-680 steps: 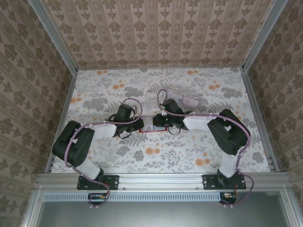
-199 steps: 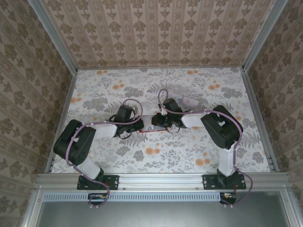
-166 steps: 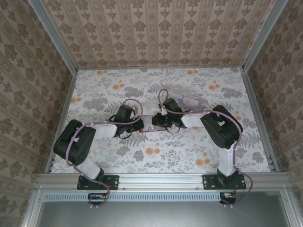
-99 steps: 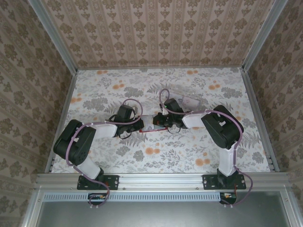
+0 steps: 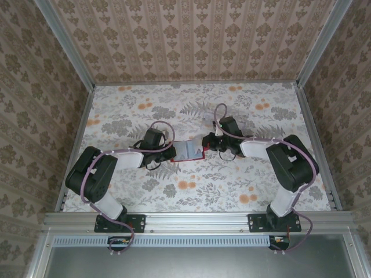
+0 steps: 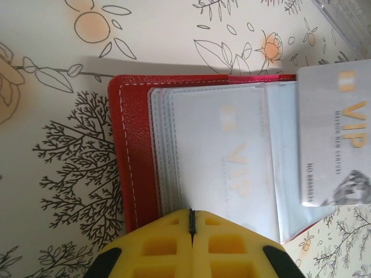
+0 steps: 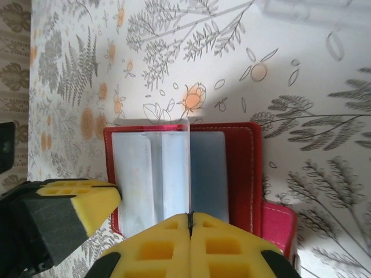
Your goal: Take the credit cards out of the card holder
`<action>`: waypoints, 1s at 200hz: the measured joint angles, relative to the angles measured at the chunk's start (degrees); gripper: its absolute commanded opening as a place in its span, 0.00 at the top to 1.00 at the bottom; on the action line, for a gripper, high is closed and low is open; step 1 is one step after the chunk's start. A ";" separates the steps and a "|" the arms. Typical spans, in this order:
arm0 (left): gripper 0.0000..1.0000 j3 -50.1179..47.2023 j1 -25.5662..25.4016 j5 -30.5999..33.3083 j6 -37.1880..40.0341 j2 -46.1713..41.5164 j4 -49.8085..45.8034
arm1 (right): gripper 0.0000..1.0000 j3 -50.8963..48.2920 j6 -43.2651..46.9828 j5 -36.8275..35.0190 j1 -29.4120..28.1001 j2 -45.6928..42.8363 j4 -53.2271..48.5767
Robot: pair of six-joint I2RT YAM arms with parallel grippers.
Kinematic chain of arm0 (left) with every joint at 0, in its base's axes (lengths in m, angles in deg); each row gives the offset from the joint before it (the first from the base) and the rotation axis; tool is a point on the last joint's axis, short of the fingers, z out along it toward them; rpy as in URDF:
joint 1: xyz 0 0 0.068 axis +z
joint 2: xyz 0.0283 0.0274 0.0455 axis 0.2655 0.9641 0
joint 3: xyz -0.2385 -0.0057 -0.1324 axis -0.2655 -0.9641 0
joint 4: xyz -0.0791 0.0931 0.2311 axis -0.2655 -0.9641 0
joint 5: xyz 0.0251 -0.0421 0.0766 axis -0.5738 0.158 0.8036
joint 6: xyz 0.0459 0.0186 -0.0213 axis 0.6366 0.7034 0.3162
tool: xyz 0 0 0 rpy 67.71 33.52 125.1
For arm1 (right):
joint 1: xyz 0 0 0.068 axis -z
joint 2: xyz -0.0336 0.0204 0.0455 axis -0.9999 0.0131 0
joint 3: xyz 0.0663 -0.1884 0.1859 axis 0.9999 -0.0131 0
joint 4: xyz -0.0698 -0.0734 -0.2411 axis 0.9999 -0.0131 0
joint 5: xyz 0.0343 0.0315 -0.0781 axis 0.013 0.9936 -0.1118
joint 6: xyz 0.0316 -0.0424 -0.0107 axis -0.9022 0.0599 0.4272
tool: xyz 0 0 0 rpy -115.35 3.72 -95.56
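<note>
Two risks I saw: the free credit card (image 6: 333, 133), pinched by its edge in the closed right gripper (image 7: 189, 217), could slip or twist out; the card holder (image 6: 136, 156), lying open on the table (image 5: 249, 174), could drag if the left gripper (image 6: 192, 214), clamped on its near edge, loosened. Both arms reached low, grippers facing each other.

I see a grained red leather card holder (image 6: 136, 156), glossy clear plastic sleeves (image 6: 279, 162), a smooth plastic credit card (image 6: 336, 139).
</note>
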 measured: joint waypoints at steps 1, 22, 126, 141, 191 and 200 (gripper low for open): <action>1.00 0.00 0.00 0.00 0.00 0.00 -0.02 | 1.00 -0.02 0.04 0.00 0.02 -0.15 -0.09; 1.00 0.09 0.00 0.00 0.00 -0.02 -0.26 | 1.00 -0.61 1.42 0.04 0.98 -4.15 -2.23; 0.48 0.07 -0.35 0.42 0.59 -8.85 -5.03 | 1.00 2.43 18.71 -6.62 1.11 -26.47 -23.06; 0.31 -0.04 -0.37 0.46 0.85 -12.76 -5.03 | 1.00 3.08 22.77 -9.40 0.70 -28.92 -24.41; 0.01 -4.39 -0.44 1.60 0.46 -25.77 -5.35 | 1.00 3.72 40.15 -19.04 -4.37 -30.47 -25.68; 0.00 -5.68 -0.44 1.92 0.42 -28.09 -5.49 | 1.00 3.72 44.35 -20.44 -5.70 -30.36 -25.49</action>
